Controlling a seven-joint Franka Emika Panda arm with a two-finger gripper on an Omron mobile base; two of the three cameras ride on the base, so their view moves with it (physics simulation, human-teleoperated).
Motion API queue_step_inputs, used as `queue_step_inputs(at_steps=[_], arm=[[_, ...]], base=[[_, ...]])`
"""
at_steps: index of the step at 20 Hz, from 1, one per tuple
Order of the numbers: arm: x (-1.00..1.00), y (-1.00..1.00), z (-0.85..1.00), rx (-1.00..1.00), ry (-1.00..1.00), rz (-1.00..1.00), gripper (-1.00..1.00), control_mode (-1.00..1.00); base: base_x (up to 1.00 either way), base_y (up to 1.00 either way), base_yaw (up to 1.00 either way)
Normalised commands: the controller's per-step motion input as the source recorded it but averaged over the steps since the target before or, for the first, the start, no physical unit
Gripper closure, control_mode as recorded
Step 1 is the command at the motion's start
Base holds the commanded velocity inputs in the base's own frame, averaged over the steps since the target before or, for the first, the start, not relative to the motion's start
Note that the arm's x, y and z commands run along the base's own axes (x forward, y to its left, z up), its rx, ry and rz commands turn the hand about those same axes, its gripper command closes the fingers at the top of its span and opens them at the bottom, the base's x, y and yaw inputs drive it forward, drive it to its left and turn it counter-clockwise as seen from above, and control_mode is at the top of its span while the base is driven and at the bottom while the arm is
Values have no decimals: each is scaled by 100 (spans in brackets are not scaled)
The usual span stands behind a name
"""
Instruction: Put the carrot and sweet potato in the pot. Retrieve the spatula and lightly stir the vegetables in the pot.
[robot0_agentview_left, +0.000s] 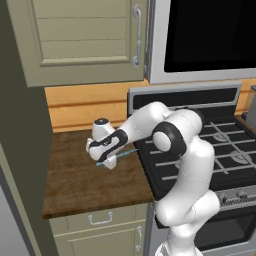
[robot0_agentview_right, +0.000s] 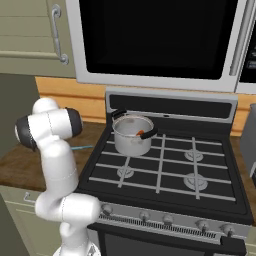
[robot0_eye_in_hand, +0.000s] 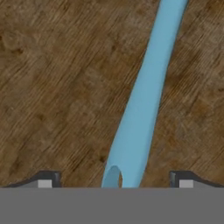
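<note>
Wooden countertop (robot0_eye_in_hand: 52, 87) seen beneath gripper (robot0_eye_in_hand: 114, 179): fingers (robot0_eye_in_hand: 46, 180) spread wide, light-blue spatula (robot0_eye_in_hand: 144, 96) lying flat between them, not gripped. Steel pot (robot0_agentview_right: 132, 134) placed on stove (robot0_agentview_right: 165, 170) rear-left burner, well apart; carrot (robot0_agentview_right: 141, 133) glimpsed inside. Sweet potato not made out.

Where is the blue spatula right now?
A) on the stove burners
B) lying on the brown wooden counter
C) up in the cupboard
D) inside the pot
B: the spatula lies flat on the wooden counter, with the open gripper low over its handle, while the pot stands apart on the stove.
</note>
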Motion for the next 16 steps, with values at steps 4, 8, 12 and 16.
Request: queue_step_inputs(at_steps=[4,8,12,16], arm=[[1,0,-35,0,0,-4,100,-100],[-4,0,-15,0,0,-2,100,-100],[-46,0,2,2,-1,-2,100,-100],[-89,-5,62,9,-17,-3,100,-100]], base=[[0,0,0],[0,0,0],[0,0,0],[0,0,0]])
